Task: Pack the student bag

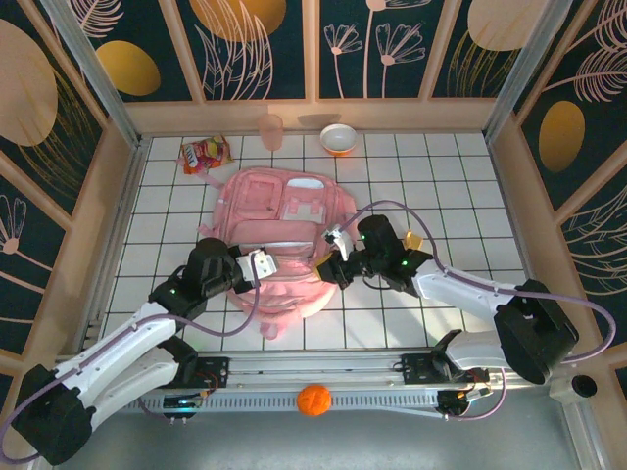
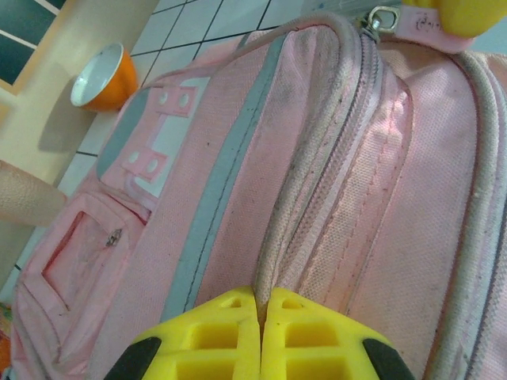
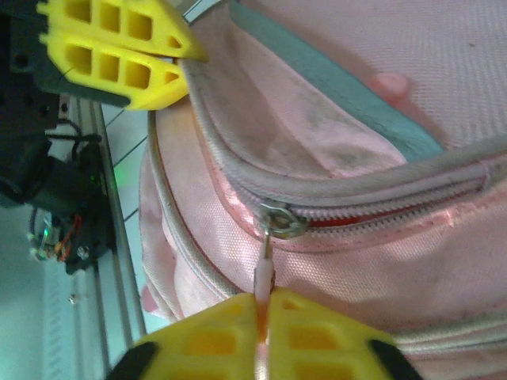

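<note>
The student bag (image 1: 284, 211) is a large pink backpack with white zip trim, lying flat in the middle of the tiled table. My left gripper (image 2: 264, 294) is shut on the bag's raised white trim (image 2: 297, 182) at its near edge. From the right, my right gripper (image 3: 265, 301) is shut on the pink pull tab hanging from the metal zip slider (image 3: 279, 220). A thin red gap shows in the zip line (image 3: 372, 215) beside the slider. From above, the left gripper (image 1: 266, 266) and right gripper (image 1: 329, 264) sit close together at the bag's near end.
An orange bowl (image 1: 338, 139), a pink cup (image 1: 271, 130) and a snack packet (image 1: 205, 154) lie beyond the bag near the back wall. An orange ball (image 1: 313, 399) rests on the front rail. Low walls enclose the table.
</note>
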Robot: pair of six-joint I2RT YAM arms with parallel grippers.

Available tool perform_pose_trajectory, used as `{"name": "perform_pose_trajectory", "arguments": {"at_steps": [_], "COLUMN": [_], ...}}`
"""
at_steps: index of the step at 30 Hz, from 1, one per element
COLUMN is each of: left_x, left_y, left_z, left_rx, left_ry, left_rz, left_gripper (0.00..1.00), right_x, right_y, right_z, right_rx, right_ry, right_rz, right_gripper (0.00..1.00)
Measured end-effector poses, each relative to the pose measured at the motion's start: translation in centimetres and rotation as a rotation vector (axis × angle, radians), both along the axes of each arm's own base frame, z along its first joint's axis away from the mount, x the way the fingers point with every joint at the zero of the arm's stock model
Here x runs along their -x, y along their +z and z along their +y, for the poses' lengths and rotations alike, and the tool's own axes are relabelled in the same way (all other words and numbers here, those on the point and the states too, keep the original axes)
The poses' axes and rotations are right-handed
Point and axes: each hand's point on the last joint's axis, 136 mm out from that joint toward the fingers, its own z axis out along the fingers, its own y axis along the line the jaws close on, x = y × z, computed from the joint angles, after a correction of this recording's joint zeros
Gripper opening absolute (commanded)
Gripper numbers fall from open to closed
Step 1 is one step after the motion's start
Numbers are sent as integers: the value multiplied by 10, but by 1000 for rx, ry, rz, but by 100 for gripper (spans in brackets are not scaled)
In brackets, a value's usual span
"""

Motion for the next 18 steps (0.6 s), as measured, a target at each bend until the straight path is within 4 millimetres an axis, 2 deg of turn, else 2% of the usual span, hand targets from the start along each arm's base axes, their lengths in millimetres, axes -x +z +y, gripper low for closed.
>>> {"name": "perform_pose_trajectory", "arguments": {"at_steps": [6,12,18], "left_x": [-5,-5,0], "left_y": [7,13,13], "left_z": [-5,-10,-19], "left_rx": [64,131,140], "left_ry": [40,79,74], "left_rz": [63,118,138], "left_gripper": [0,0,0], "right_x": [1,7,10], "right_y": [14,26,22], "right_z": [2,18,44], "right_rx": [0,2,30], "right_ry": [-43,-69,-58], "right_rz": [-34,-54,-35], "right_gripper": [0,0,0]}}
